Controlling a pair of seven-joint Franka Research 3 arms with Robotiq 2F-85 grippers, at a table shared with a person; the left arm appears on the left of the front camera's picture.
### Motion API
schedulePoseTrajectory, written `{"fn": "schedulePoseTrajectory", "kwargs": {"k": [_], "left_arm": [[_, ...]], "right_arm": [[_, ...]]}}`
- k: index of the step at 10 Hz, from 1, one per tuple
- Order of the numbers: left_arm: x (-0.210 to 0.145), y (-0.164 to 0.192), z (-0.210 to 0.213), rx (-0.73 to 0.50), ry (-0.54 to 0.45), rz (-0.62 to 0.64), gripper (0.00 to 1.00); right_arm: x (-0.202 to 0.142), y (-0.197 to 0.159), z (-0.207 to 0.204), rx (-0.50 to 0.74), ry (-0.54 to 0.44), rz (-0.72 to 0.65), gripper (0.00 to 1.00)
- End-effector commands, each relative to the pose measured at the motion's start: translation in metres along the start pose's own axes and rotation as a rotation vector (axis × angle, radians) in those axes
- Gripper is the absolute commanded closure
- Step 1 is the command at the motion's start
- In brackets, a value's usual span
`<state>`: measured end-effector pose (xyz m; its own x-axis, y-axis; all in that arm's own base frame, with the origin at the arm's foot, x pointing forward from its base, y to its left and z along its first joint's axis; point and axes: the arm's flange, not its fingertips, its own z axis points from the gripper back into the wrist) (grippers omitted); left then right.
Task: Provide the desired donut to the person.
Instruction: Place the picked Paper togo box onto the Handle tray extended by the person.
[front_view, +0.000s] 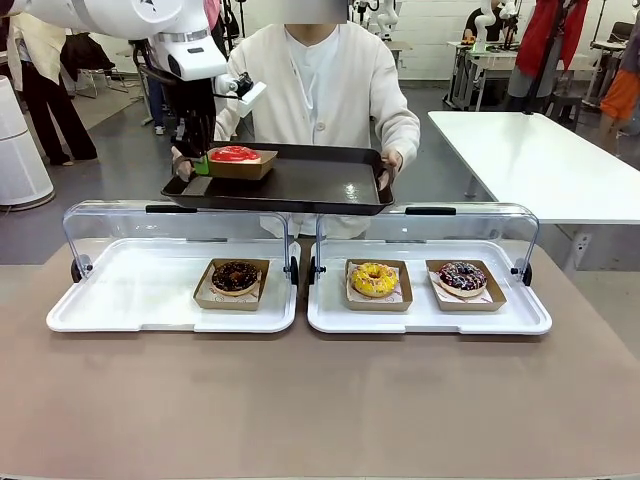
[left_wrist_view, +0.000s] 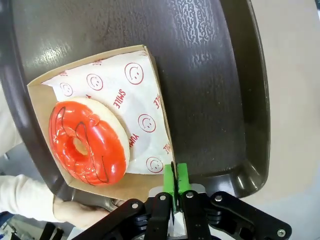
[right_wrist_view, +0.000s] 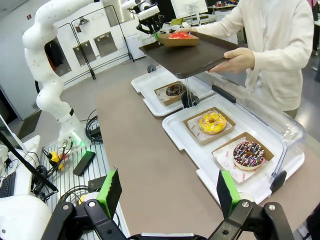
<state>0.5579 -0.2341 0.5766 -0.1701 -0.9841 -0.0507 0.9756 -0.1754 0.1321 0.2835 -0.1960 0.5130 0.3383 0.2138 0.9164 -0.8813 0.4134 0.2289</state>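
Observation:
The red-glazed donut (front_view: 234, 153) (left_wrist_view: 87, 142) (right_wrist_view: 180, 35) lies in a brown cardboard tray (front_view: 245, 168) (left_wrist_view: 100, 54) lined with smiley-print paper. That tray rests on the left end of a black serving tray (front_view: 300, 185) (left_wrist_view: 210, 75) (right_wrist_view: 195, 55), which the person (front_view: 330, 80) (right_wrist_view: 280, 45) holds in both hands over the display cases. My left gripper (front_view: 203, 165) (left_wrist_view: 175, 180) has its green pads pinched on the cardboard tray's edge. My right gripper (right_wrist_view: 169, 192) is open and holds nothing, high over the near table edge.
Two white display trays (front_view: 150, 310) (front_view: 430, 318) with raised clear lids stand on the brown table. The left one holds a chocolate donut (front_view: 235, 277); the right one holds a yellow donut (front_view: 374, 279) and a sprinkled chocolate donut (front_view: 462, 277). A white table (front_view: 540, 160) stands far right.

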Motion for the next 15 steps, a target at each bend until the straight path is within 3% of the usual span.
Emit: {"fn": "schedulePoseTrajectory", "kwargs": {"k": [1, 2, 3, 5, 6, 7, 12, 15], "left_arm": [[-0.002, -0.003, 0.003, 0.006, -0.026, 0.003, 0.39], [-0.001, -0.004, 0.004, 0.008, -0.028, 0.0, 0.24], [-0.001, -0.003, 0.006, 0.005, -0.026, -0.006, 0.0], [-0.002, -0.004, 0.007, 0.003, -0.021, -0.008, 0.0], [-0.002, -0.005, 0.007, -0.001, -0.022, -0.006, 0.08], [-0.002, -0.004, 0.007, -0.008, -0.021, -0.008, 0.0], [-0.004, -0.005, 0.006, -0.047, -0.019, -0.001, 0.0], [-0.036, -0.04, 0.007, -0.086, -0.077, -0.053, 0.0]], "right_arm": [[-0.001, 0.0, -0.001, 0.004, -0.018, 0.007, 0.0], [-0.001, 0.0, -0.001, 0.004, -0.018, 0.007, 0.0], [-0.001, 0.0, -0.001, 0.004, -0.018, 0.007, 0.0], [-0.001, 0.0, -0.001, 0.004, -0.018, 0.007, 0.0], [-0.001, 0.0, -0.001, 0.004, -0.018, 0.007, 0.0], [-0.001, 0.0, -0.001, 0.004, -0.018, 0.007, 0.0], [-0.001, 0.0, -0.001, 0.004, -0.018, 0.007, 0.0], [-0.001, 0.0, -0.001, 0.004, -0.018, 0.007, 0.0]]}}
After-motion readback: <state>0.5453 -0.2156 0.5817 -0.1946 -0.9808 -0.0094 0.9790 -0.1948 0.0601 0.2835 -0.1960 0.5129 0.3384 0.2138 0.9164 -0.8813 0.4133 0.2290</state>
